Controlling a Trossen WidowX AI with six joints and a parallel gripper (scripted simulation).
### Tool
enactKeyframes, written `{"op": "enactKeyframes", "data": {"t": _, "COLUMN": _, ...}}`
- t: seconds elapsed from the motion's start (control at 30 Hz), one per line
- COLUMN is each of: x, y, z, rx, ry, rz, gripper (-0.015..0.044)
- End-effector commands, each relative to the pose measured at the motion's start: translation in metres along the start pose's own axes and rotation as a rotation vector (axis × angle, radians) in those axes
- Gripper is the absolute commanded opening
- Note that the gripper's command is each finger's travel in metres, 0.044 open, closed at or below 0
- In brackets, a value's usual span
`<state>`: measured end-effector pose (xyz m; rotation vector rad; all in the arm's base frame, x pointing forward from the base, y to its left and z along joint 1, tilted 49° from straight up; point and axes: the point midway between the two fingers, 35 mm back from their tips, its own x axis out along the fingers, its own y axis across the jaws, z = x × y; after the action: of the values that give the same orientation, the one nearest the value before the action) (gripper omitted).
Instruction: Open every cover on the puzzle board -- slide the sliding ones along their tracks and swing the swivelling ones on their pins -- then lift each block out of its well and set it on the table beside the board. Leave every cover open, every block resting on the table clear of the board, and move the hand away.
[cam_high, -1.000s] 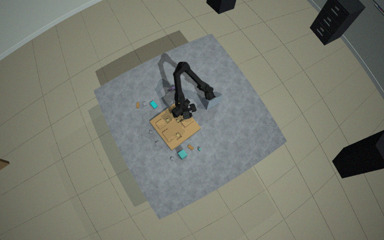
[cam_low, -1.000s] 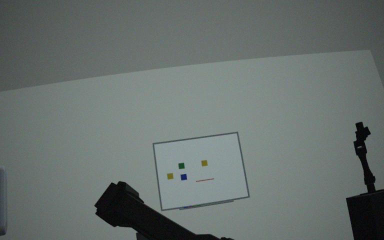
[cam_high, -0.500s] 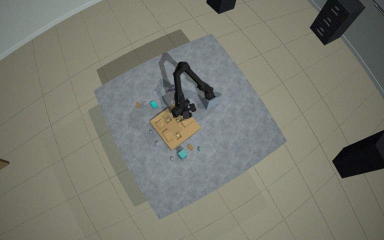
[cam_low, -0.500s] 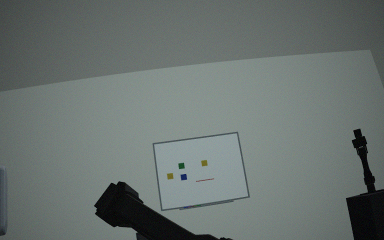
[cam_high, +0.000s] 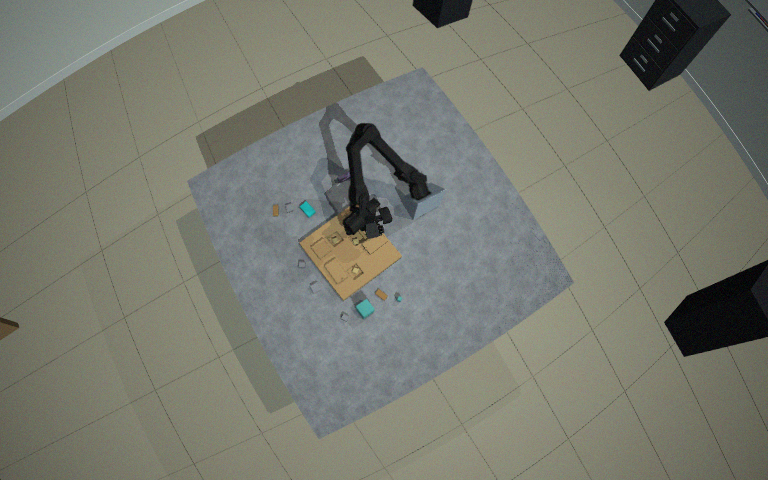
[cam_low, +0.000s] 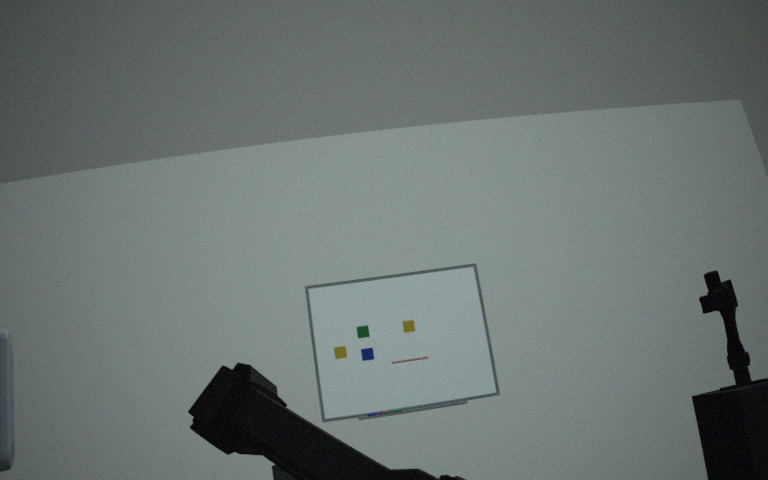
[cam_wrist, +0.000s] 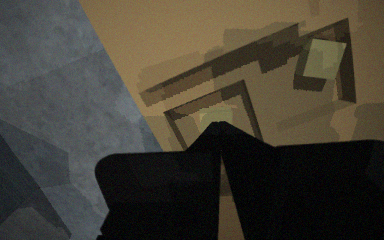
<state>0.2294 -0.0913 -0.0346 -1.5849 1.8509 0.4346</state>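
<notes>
1. We are seeing the pincer (cam_wrist: 220, 131) closed tight, fingers meeting, gripping nothing.
2. Its tip is hanging over a well holding a pale block (cam_wrist: 216, 116) near the puzzle board (cam_high: 379, 261) edge.
3. Another block (cam_wrist: 325, 59) is sitting in a neighbouring well.
4. The board is lying on the grey counter (cam_high: 464, 226).

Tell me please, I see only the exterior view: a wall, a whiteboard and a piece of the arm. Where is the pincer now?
Observer: The pincer is shut on nothing, and its tips point at a well of the puzzle board.
Operator: Is a block in this well?
Observer: Yes, the wrist view shows a pale block just beyond the tips.
Operator: Any other block on the board?
Observer: A second pale block sits in a well farther off.
</notes>
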Motion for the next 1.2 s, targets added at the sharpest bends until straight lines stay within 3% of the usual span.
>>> {"op": "enactKeyframes", "data": {"t": 0.0, "x": 0.002, "y": 0.000, "z": -0.002, "rx": 0.003, "ry": 0.006, "rz": 0.002, "gripper": 0.0000}}
{"op": "enactKeyframes", "data": {"t": 0.67, "x": -0.012, "y": 0.001, "z": 0.001, "rx": 0.003, "ry": 0.004, "rz": 0.002, "gripper": 0.0000}}
{"op": "enactKeyframes", "data": {"t": 0.87, "x": -0.027, "y": 0.000, "z": 0.002, "rx": -0.002, "ry": 0.002, "rz": 0.002, "gripper": 0.0144}}
{"op": "enactKeyframes", "data": {"t": 1.17, "x": -0.064, "y": 0.000, "z": 0.002, "rx": 0.003, "ry": 0.002, "rz": 0.003, "gripper": 0.0144}}
